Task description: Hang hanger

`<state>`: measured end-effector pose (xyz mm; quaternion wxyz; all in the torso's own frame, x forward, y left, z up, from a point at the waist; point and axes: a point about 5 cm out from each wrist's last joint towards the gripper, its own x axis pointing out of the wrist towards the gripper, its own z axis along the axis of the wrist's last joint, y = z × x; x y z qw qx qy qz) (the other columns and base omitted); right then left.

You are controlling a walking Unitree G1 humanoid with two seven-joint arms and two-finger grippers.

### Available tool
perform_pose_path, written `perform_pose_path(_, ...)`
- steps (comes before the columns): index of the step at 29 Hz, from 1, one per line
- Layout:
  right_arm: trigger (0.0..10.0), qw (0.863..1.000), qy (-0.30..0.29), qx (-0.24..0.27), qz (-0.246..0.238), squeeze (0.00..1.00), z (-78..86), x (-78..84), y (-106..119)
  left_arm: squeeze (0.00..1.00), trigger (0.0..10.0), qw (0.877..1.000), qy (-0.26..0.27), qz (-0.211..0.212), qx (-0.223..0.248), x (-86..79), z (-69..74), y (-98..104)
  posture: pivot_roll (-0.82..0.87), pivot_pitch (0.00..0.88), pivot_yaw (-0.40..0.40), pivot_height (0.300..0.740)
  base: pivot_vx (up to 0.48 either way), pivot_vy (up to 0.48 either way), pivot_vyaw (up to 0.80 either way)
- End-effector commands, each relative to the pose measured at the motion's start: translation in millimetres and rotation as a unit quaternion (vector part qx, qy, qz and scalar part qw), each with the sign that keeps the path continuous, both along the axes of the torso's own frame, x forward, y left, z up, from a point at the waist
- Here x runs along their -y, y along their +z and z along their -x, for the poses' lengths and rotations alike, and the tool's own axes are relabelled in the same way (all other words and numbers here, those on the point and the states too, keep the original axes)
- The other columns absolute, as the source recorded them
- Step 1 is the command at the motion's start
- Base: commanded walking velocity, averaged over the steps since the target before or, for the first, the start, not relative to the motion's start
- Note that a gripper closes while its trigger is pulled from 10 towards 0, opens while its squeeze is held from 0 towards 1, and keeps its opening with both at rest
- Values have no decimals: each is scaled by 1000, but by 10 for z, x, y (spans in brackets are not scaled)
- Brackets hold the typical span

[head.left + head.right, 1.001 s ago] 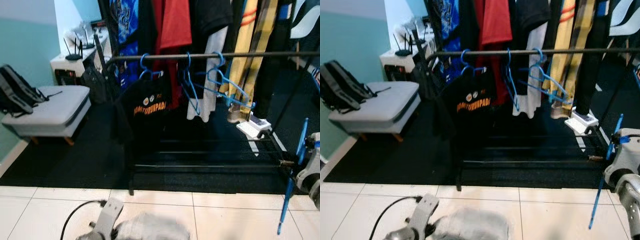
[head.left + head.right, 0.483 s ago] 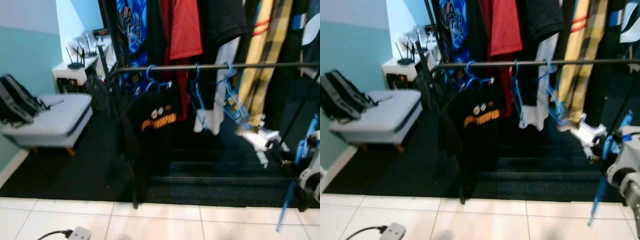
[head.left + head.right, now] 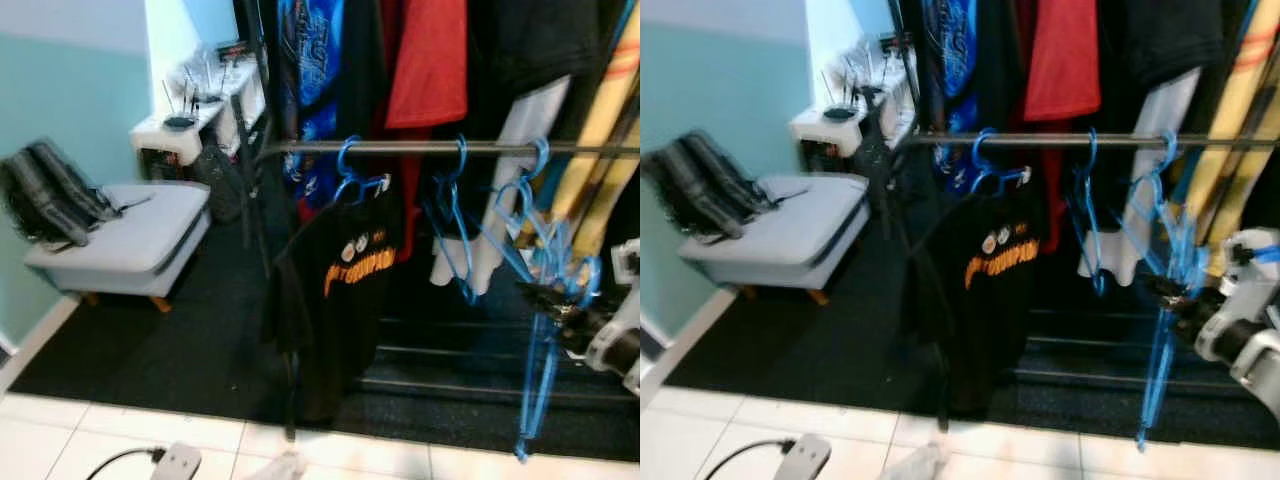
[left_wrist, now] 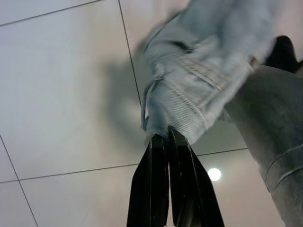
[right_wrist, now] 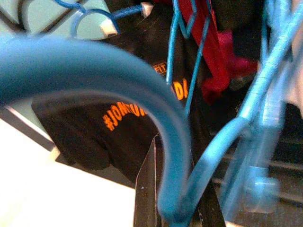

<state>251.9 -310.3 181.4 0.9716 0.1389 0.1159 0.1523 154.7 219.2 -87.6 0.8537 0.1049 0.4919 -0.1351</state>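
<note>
I need to lift the right tool (image 3: pixel 1185 300) until the hook clears the rail (image 3: pixel 450 148), which runs across the upper half of the frame, then lower it into the gap among the hangers already there. I should keep the wrist level so the frame does not snag its neighbours.

The blue hanger (image 3: pixel 540 370) sits at the right edge, below the rail, pinched in the right tool. It is thin plastic, its body dangling low and its hook curling large in the wrist view.

The left tool (image 4: pixel 168 182) is pressed together on pale denim (image 4: pixel 199 75) above the tiled floor (image 4: pixel 61 94).
</note>
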Motion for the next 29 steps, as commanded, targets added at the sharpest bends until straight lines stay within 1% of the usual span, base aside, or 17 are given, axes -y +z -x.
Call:
perform_pose_path(1, 10000, 1000, 2, 0, 6, 0, 31, 29, 52, 0, 10000, 1000, -1, -11, 3, -50, -22, 18, -195, 0, 86, 740, 255, 0, 0)
perform_pose_path(2, 10000, 1000, 7, -3, 13, 0, 44, 20, 45, 0, 10000, 1000, -1, -12, 1, -49, -15, 15, -194, 0, 86, 740, 251, 0, 0)
perform_pose_path(5, 10000, 1000, 6, -1, 12, 0, 54, 26, 57, 0, 10000, 1000, -1, -12, 0, -45, -11, 11, -196, 0, 88, 740, 251, 0, 0)
perform_pose_path(9, 10000, 1000, 9, 8, 3, 0, 61, 30, 108, 0, 10000, 1000, 9, -10, 0, -38, -13, 8, -196, 0, 87, 740, 0, 0, 0)
perform_pose_path(11, 10000, 1000, 14, 12, 0, 0, 58, 24, 165, 0, 10000, 1000, 20, 0, -3, -25, -20, 7, -199, 0, 84, 740, 0, 0, 0)
perform_pose_path(14, 10000, 1000, 15, 12, 0, 0, 55, 23, 182, 0, 10000, 1000, 23, 3, -5, -20, -21, 5, -199, 0, 84, 740, 0, 0, 0)
perform_pose_path(22, 10000, 999, 29, 15, 2, 0, 24, -42, 255, 0, 10000, 1000, 29, 7, -8, 19, -35, -1, -196, 0, 78, 740, 0, -413, 0)
perform_pose_path(24, 10000, 1000, 24, 13, 6, 0, 6, -41, 262, 0, 10000, 999, 30, 8, -9, 18, -31, -3, -195, 0, 78, 740, 0, -446, 0)
perform_pose_path(25, 10000, 1000, 16, 11, 16, 0, -11, -23, 272, 0, 10000, 999, 32, 10, -10, 14, -25, -4, -194, 0, 75, 740, 0, -446, 0)
perform_pose_path(27, 10000, 1000, 16, 11, 16, 0, -11, -23, 272, 0, 10000, 999, 32, 10, -10, 14, -25, -4, -194, 0, 75, 740, 0, -446, 0)
perform_pose_path(29, 10000, 999, -7, 14, 35, 0, -46, 30, 307, 0, 10000, 999, 35, 12, -12, 7, -17, -6, -194, 0, 74, 740, 0, -442, 0)
